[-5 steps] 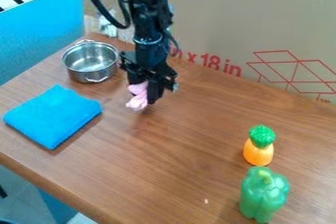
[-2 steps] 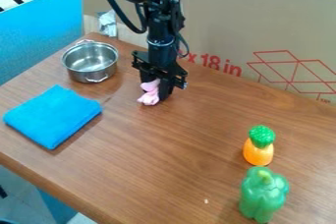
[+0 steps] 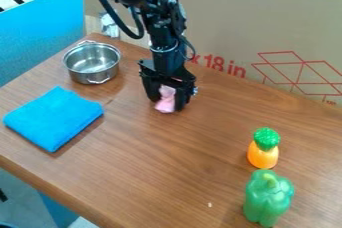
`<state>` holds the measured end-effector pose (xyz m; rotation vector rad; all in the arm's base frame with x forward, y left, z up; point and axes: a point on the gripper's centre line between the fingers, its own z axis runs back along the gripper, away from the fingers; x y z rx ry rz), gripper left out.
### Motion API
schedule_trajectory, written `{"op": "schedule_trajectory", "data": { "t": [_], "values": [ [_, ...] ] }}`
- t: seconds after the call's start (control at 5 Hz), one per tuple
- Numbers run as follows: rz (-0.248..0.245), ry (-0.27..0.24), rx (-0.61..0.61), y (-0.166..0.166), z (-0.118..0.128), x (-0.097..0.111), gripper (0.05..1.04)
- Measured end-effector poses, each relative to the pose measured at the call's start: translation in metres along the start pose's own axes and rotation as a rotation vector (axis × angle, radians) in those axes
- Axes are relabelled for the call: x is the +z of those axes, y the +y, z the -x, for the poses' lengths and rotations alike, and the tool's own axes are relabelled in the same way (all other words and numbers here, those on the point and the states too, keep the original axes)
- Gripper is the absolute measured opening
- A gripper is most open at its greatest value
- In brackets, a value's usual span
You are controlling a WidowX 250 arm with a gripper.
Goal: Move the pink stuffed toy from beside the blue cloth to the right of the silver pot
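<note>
A soft, crumpled pink thing [image 3: 165, 100] that looks like cloth is pinched in the black two-finger gripper [image 3: 167, 107], with one finger on each side of it. It is low over the brown wooden table [image 3: 147, 157], in the part toward the back, to the right of the pot as I look at it. I can't tell if its bottom end touches the wood. The black robot arm [image 3: 160, 22] comes down from the top, and a thick black cable [image 3: 110, 14] loops beside it. Near the gripper, on the left, sits the round, shiny silver metal pot [image 3: 83, 77], right side up, with little loop handles. In front of the pot, a bright blue folded cloth [image 3: 53, 118] lies flat near the table's left side. Well apart from these, over on the right, stands an orange toy fruit with a bumpy green top [image 3: 262, 157], a bit like a pineapple. Just in front of it is a shiny green toy bell pepper [image 3: 268, 199], standing up. A tiny pale crumb [image 3: 210, 205] lies to the left of the pepper. A big tan cardboard sheet [image 3: 234, 17] with red print stands behind the table, and a blue panel [image 3: 40, 32] stands at the left.
</note>
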<state>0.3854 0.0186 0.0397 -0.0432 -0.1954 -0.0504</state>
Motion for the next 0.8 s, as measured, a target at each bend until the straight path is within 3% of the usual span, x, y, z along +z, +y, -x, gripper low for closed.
{"op": "schedule_trajectory", "data": {
  "t": [0.2, 0.4, 0.6, 0.8],
  "values": [
    [0.067, -0.138, 0.091, 0.001, 0.000, 0.030, 1.011],
    [0.059, -0.182, 0.083, 0.000, 0.015, 0.055, 1.008],
    [-0.048, -0.103, 0.010, 0.007, 0.053, 0.077, 1.007],
    [-0.191, 0.085, -0.033, 0.008, 0.096, 0.081, 1.007]
  ]
}}
